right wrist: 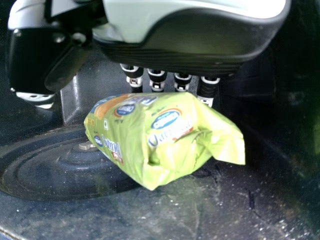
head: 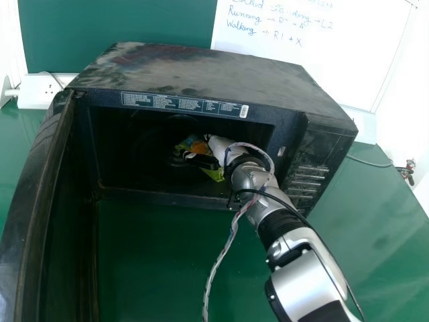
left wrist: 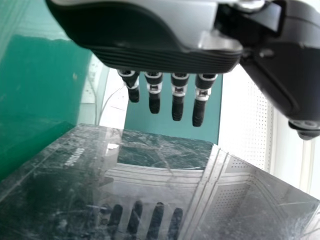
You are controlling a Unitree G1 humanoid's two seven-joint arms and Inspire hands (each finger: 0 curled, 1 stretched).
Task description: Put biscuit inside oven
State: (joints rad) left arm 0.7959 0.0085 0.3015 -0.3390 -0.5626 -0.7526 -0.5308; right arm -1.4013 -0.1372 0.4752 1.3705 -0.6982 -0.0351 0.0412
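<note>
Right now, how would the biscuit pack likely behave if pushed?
The pack would likely slide rather than roll, given its angular sides. Its creased wrapper may be slippery, and the crumpled end would probably fold before the fuller body.

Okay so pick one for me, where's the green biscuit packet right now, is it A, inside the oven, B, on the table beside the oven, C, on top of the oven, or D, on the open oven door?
A: the biscuit packet shows through the open front of the oven, at the right hand.
</note>
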